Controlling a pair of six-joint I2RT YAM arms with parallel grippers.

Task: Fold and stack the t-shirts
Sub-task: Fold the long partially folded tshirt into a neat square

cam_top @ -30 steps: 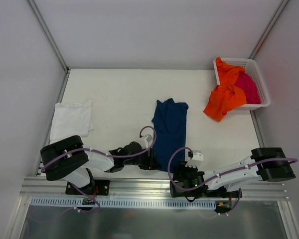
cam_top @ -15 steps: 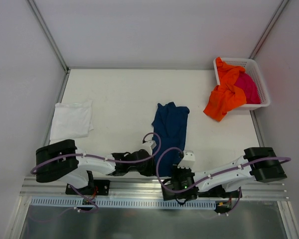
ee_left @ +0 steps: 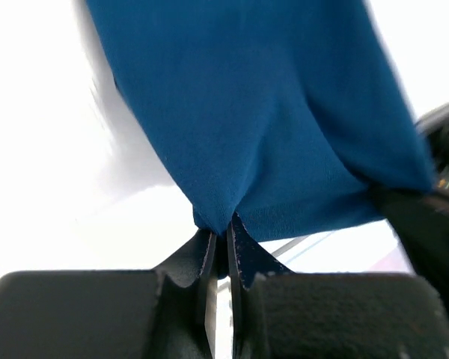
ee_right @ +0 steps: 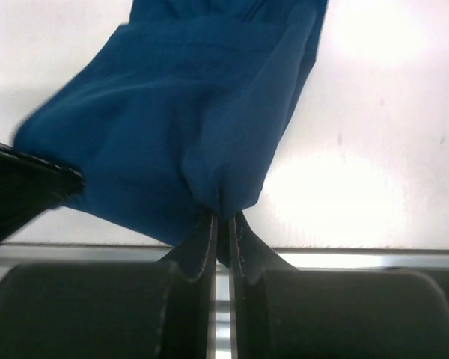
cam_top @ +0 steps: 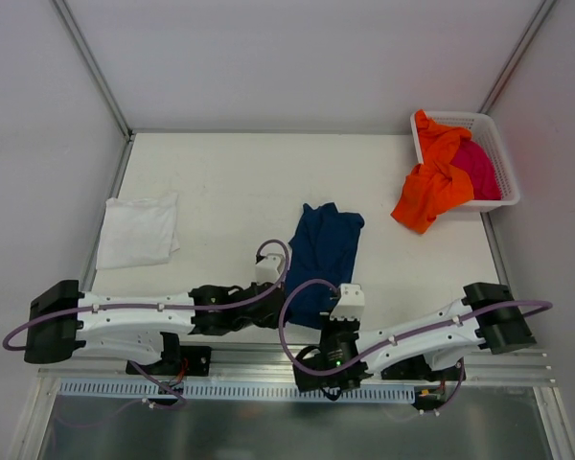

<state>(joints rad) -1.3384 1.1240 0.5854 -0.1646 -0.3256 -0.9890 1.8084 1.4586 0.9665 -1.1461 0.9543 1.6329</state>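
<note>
The navy blue t-shirt [cam_top: 324, 251] lies folded in a long strip near the table's middle front. My left gripper [cam_top: 280, 305] is shut on its near left corner, and the pinched cloth [ee_left: 232, 134] shows in the left wrist view. My right gripper [cam_top: 335, 324] is shut on its near right corner, with the cloth [ee_right: 187, 127] bunched between the jaws. The white t-shirt [cam_top: 137, 232] lies folded at the left. The orange t-shirt [cam_top: 433, 184] hangs over the rim of the basket. The magenta t-shirt [cam_top: 479, 168] lies inside it.
The white lattice basket [cam_top: 498, 158] stands at the back right corner of the table. A metal rail [cam_top: 268, 359] runs along the near edge under both arms. Grey walls close the table at the left, back and right.
Both grippers have moved up and slightly leftward with the navy shirt, lifting its near end. The shirt now lies slanted, its near end shifted left.
</note>
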